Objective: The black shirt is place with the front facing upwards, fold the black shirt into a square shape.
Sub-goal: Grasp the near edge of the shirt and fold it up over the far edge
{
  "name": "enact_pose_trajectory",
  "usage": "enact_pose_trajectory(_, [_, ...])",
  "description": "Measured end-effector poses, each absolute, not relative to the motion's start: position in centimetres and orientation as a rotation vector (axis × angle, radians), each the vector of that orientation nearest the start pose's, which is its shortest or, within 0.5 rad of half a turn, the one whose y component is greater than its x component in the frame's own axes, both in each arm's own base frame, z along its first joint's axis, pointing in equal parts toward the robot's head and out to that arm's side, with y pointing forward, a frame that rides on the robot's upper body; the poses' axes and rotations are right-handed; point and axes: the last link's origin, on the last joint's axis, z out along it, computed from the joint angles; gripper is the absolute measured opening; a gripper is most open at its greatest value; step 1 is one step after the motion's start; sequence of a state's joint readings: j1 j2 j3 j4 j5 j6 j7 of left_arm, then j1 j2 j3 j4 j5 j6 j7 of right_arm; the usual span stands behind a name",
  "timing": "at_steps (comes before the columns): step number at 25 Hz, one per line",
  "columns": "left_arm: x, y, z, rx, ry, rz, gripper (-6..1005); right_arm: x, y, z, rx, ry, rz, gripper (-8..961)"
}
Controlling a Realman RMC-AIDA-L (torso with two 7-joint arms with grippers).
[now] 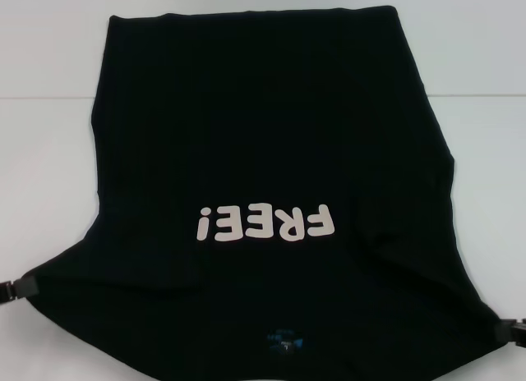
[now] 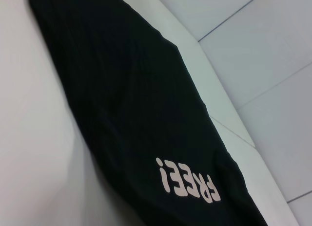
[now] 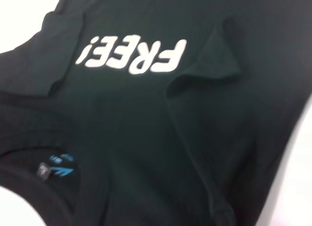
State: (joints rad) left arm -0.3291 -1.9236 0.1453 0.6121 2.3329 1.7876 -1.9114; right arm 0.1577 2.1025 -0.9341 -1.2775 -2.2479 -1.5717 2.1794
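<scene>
The black shirt lies front up on the white table, hem at the far side, collar at the near edge. Its cream "FREE!" lettering reads upside down, and the blue neck label shows near the bottom. My left gripper sits at the shirt's near left corner, and my right gripper at the near right corner. Both corners are drawn out into points at the grippers, which look shut on the cloth. The left wrist view shows the shirt slantwise; the right wrist view shows the shirt creased beside the lettering.
The white table shows bare on both sides of the shirt and beyond its hem. A pale floor with seams lies past the table's edge in the left wrist view.
</scene>
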Motion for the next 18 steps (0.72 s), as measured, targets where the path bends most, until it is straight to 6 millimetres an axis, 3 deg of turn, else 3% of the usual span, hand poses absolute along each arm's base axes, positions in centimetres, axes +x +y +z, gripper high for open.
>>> enact_pose_trajectory(18, [-38.5,18.6,7.2,-2.118,-1.769,-0.914,6,35.9,21.9,6.5,-2.353,1.457,0.363,21])
